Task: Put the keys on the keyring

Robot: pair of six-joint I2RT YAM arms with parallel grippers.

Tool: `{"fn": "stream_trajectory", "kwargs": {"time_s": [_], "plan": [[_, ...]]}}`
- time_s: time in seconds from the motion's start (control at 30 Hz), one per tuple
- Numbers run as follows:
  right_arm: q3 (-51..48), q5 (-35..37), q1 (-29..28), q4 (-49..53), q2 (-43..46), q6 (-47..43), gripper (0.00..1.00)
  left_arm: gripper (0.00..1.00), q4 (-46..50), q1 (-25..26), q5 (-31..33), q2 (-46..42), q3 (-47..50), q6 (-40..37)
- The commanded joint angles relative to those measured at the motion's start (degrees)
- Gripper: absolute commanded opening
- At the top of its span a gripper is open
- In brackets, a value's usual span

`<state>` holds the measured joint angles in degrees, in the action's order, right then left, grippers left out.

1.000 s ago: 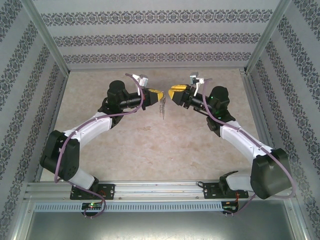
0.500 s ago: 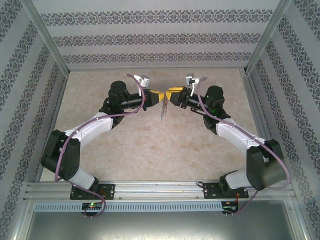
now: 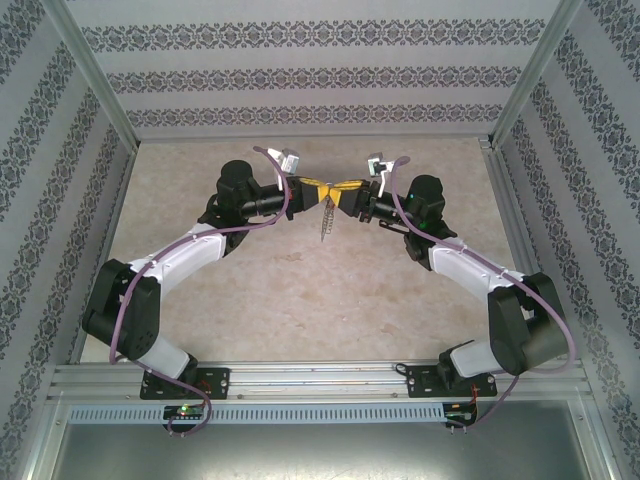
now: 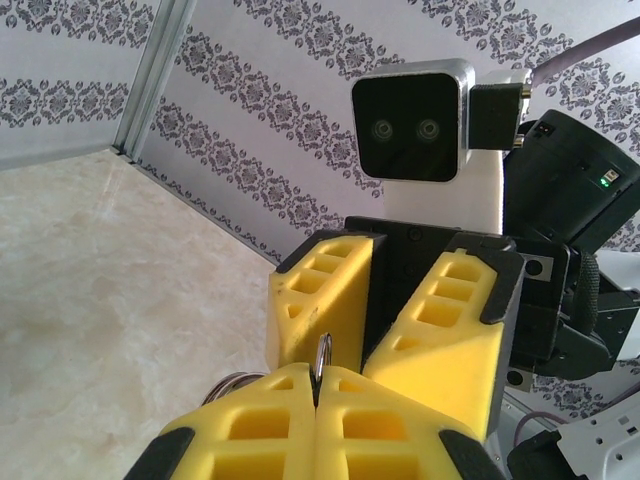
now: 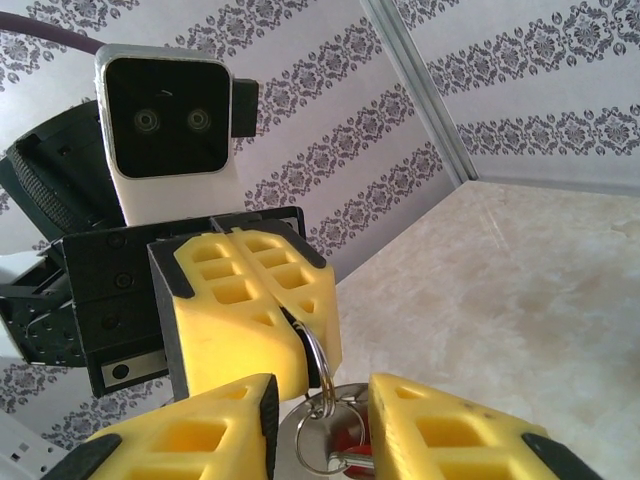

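While left fingers (image 4: 250, 430) pinch keyring (image 4: 320, 356), right fingers (image 5: 450, 425) flank key (image 5: 345, 443)

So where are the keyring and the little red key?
keyring (image 5: 320, 395), right wrist view, on its thin metal loop.
red key (image 5: 347, 448), right wrist view, on its red plastic head.

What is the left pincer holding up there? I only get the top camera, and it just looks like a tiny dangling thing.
Observer: The left pincer is shut on the thin metal edge of the keyring.
Operator: Where's the key?
Observer: A red key head sits low between the fingers of the right pincer.
Operator: Is that pincer closed?
Observer: No, its fingers stand apart.
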<state>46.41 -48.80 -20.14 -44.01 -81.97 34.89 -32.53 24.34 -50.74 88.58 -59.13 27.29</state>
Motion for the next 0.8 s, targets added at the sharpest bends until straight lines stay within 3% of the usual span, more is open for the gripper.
{"fn": "stream_trajectory", "kwargs": {"time_s": [0.0, 0.33, 0.57, 0.67, 0.77], "plan": [[0.23, -1.32, -0.71, -3.70, -0.72, 0.86, 0.29, 0.00, -3.65, 0.54, -1.12, 0.54, -1.86, 0.78], [1.37, -0.06, -0.52, -3.83, -0.64, 1.05, 0.25, 0.00, -3.59, 0.84, -1.47, 0.64, -1.85, 0.97], [2.19, -1.40, -0.36, -3.39, -0.77, 1.01, 0.00, 0.00, -3.46, 1.07, -1.38, 0.71, -2.10, 0.93], [2.58, -1.99, 0.28, -1.83, -0.34, -0.05, 0.00, 0.00, -3.25, 1.06, -1.08, 0.41, -2.23, 0.72], [4.18, -3.26, 1.73, 4.66, 1.09, -3.88, 0.00, 0.18, 0.49, 0.86, 0.06, -0.52, -3.33, -2.36]]}}
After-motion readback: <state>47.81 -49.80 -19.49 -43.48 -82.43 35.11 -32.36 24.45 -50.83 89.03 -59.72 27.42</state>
